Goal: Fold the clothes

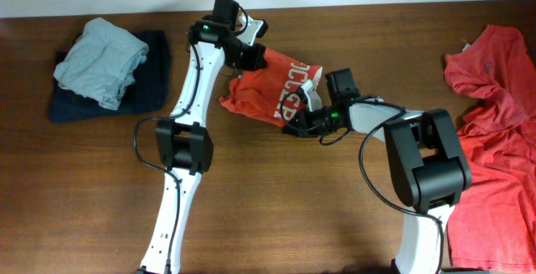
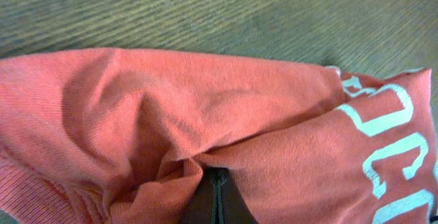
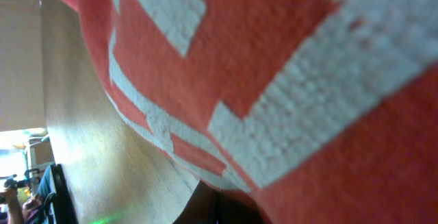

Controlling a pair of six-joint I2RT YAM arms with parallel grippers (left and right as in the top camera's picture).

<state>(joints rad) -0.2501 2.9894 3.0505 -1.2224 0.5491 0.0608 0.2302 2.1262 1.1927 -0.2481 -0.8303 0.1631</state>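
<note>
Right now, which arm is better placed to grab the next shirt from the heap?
Probably the right arm: it stands beside the red heap; the left arm is farther off. Both hold the lettered shirt.

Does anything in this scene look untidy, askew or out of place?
The orange T-shirt in the middle is bunched up, its white lettering creased. The red shirts at the right lie in a crumpled heap. At the left, the grey garment sits askew on the dark blue one.
</note>
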